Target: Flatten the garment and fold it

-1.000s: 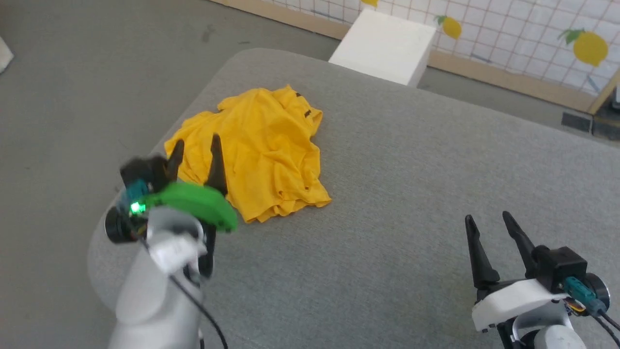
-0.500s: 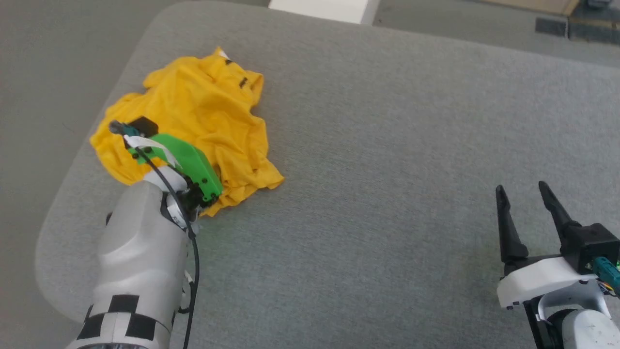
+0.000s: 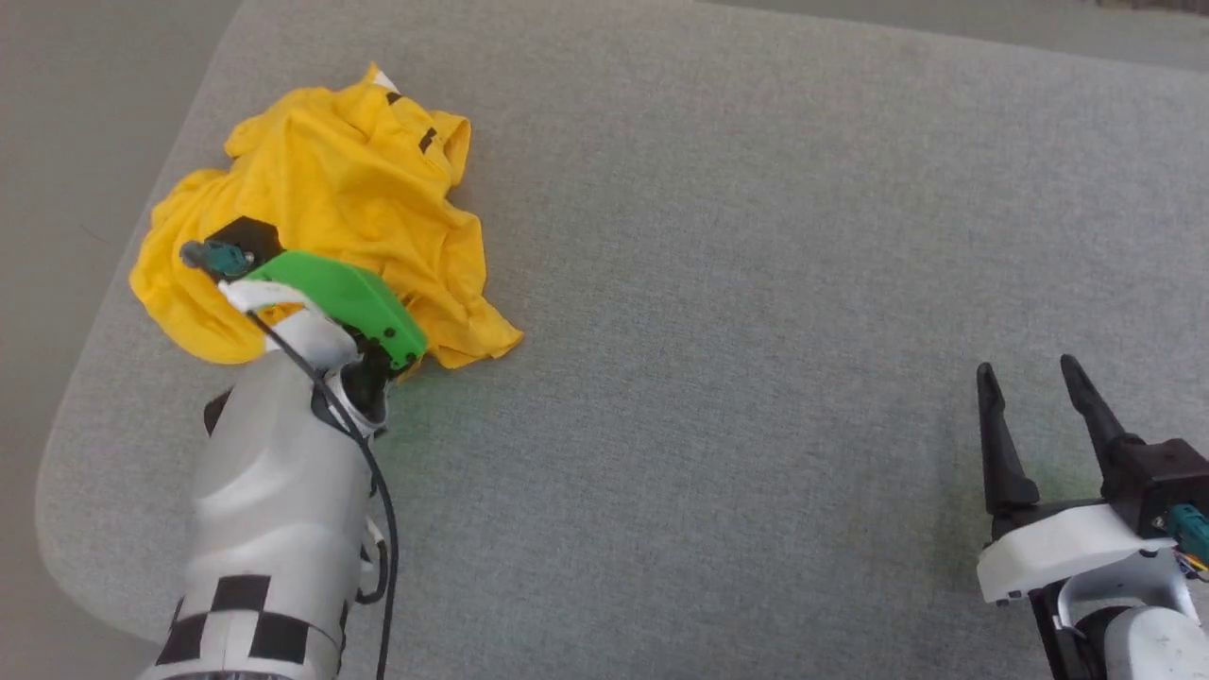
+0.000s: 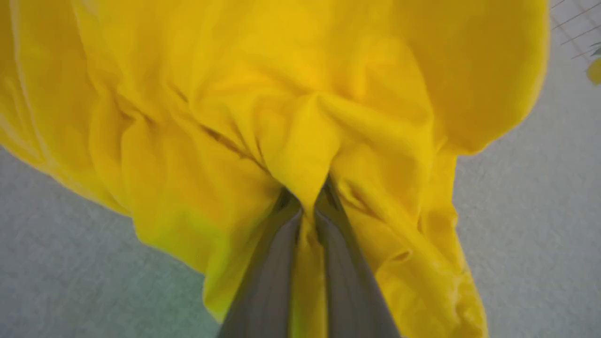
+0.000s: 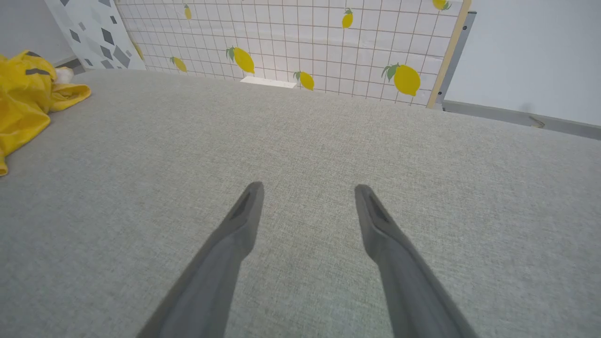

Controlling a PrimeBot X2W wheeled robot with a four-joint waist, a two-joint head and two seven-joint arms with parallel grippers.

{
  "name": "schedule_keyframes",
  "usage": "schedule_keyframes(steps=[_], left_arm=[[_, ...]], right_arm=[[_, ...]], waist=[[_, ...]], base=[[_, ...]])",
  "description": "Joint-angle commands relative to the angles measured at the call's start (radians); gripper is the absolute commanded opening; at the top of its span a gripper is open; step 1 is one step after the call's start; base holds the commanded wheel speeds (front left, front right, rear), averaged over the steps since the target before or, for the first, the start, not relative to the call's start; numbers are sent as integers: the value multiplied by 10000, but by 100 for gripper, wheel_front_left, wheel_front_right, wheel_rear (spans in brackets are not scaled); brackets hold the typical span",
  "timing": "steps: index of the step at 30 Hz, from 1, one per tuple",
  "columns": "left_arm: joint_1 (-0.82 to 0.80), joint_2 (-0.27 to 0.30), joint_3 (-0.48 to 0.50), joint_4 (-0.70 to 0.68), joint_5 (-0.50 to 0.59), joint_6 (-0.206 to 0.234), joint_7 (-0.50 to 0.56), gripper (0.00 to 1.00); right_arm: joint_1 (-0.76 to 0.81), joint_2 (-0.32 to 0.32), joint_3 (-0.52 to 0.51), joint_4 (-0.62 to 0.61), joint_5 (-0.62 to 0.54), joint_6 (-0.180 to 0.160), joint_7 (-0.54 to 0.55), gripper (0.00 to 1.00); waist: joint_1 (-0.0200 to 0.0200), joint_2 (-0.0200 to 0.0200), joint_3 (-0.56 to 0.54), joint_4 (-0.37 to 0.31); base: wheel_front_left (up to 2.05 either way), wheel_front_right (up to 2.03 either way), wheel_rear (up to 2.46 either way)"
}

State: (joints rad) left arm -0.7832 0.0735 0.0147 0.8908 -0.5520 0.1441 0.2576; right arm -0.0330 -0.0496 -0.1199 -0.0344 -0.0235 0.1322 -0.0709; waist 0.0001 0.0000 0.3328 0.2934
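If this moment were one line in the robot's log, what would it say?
left tool: shut on yellow T-shirt | right tool: open, apart from it | state: crumpled on grey fabric surface, unfolded

The left arm (image 3: 274, 491) reaches forward from the lower left, wrist tipped down — the left gripper (image 4: 307, 202) has its jaws pinched on a fold of the garment (image 4: 281, 94). The right gripper (image 3: 1027, 366) sits low at the right, jaws spread, fingers pointing ahead.

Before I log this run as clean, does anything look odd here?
Only the garment: it lies crumpled in a heap close to the left edge of the table, not flat. The left gripper is shut on a fold of it; the right gripper hangs open, apart.
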Motion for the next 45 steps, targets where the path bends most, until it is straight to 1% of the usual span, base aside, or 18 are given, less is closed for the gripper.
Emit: schedule_keyframes(steps=[1, 3, 5, 8, 12, 14, 19, 21, 26, 30, 32, 36, 39, 41, 43, 45], left_arm=[[-16, -4, 23, -226, -71, -227, -581, 0], [-260, 190, 73, -629, -4, -507, -1417, 0], [-599, 466, -19, -1110, 165, -905, -2105, 0], [-1216, 853, -217, -1752, 405, -1322, -2520, 0], [-2245, 1258, -537, -2664, 642, -1751, -2398, 0], [-2766, 1310, -694, -3112, 662, -1927, -2198, 0], [-3808, 1417, -1127, -3824, 833, -2104, -1594, 0], [-4130, 1349, -1183, -3980, 752, -2101, -1319, 0], [-4428, 820, -1318, -4194, 195, -2235, -757, 0], [-3918, 393, -1546, -4151, -304, -2325, -177, 0], [-3422, 234, -1800, -4073, -424, -2351, 93, 0], [-1977, -115, -2449, -3840, -923, -2405, 269, 0], [-652, -215, -3317, -3555, -1506, -2477, 412, 0], [229, -225, -4209, -3370, -1990, -2458, 564, 0], [1051, -228, -5150, -3117, -2287, -2269, 775, 0], [1715, -229, -6016, -2784, -2336, -2063, 1013, 0]], right_arm=[[87, -6, 27, 114, 125, -15, -100, 100], [114, -6, 87, 308, 263, -15, -209, 100], [131, -6, 153, 519, 430, -15, -323, 100], [163, -6, 220, 918, 710, -15, -549, 100], [141, -6, 258, 1417, 1037, -15, -868, 100], [139, -6, 238, 1677, 1167, -15, -1019, 100], [107, -6, 164, 2262, 1388, -15, -1318, 100], [104, -6, 139, 2435, 1458, -15, -1411, 100], [85, -6, -12, 2769, 1503, -15, -1576, 100], [49, -6, -188, 2914, 1477, -15, -1662, 100], [71, -6, -276, 2954, 1470, -15, -1685, 100], [184, -6, -560, 3004, 1339, -15, -1715, 100], [243, -6, -592, 2964, 1228, -15, -1701, 100], [232, -6, -542, 2940, 1221, -15, -1656, 100], [208, -6, -505, 2929, 1226, -15, -1634, 100], [182, -6, -457, 2911, 1264, -15, -1632, 100]], waist=[[-1, 0, -421, 243], [-1, 0, -704, 278], [-1, 0, -1003, 251], [-1, 0, -1547, 91], [-1, 0, -2096, -334], [-1, 0, -2330, -593], [-1, 0, -2778, -1317], [-1, 0, -2856, -1600], [-1, 0, -2940, -2203], [-1, 0, -2979, -2575], [-1, 0, -2993, -2715], [-1, 0, -2995, -2925], [-1, 0, -2966, -3133], [-1, 0, -2936, -3326], [-1, 0, -2918, -3496], [-1, 0, -2898, -3639]], base=[[0, 0, 0], [0, 0, 0], [0, 0, 0], [0, 0, 0], [0, 0, 0], [0, 0, 0], [0, 0, 0], [0, 0, 0], [0, 0, 0], [0, 0, 0], [0, 0, 0], [0, 0, 0], [0, 0, 0], [0, 0, 0], [0, 0, 0], [0, 0, 0]])
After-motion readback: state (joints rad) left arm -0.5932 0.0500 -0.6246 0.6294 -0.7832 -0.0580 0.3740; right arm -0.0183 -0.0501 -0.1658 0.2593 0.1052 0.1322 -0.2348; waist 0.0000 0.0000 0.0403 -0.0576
